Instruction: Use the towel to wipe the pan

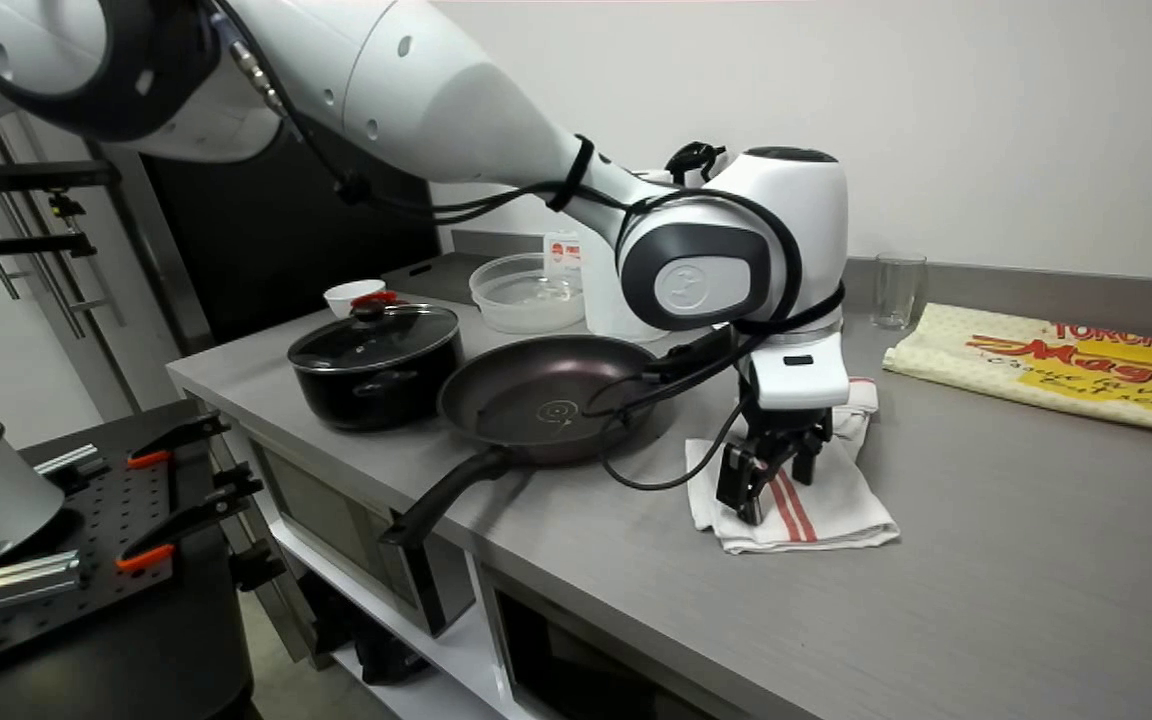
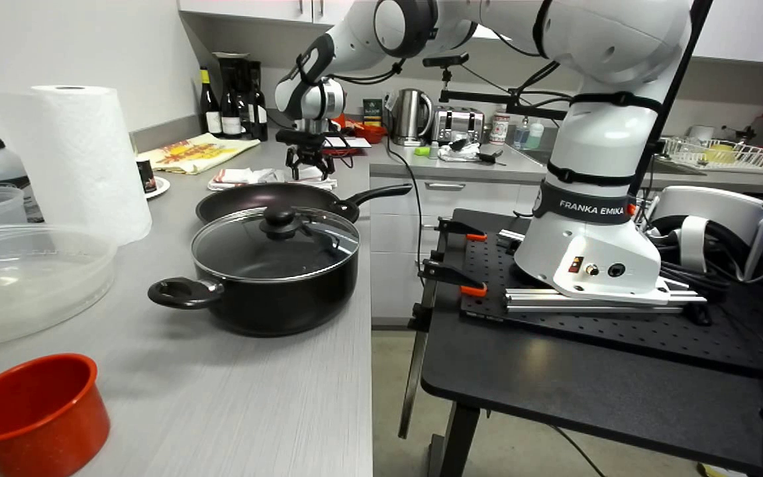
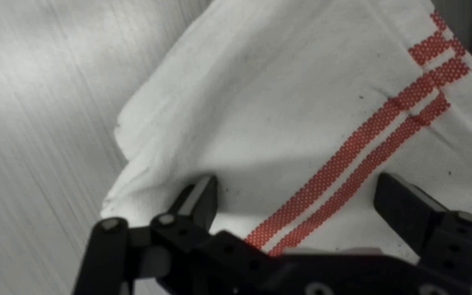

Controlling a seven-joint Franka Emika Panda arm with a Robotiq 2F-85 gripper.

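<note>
Your claw stands over the towel with its jaws well apart, one on either side of the red stripes, nothing clamped; whether they press into the cloth, you can't tell. The towel lies folded on the bench, just beside the pan. Expect it to be light, soft and limp: it should bunch readily, but flat layers may slip from a shallow pinch. Take hold across the stripes, reaching low; bringing the jaws together there should gather a thick ridge you can wipe with. Go gently at the pan, whose handle juts past the bench's edge; a sideways push might turn it.
</note>
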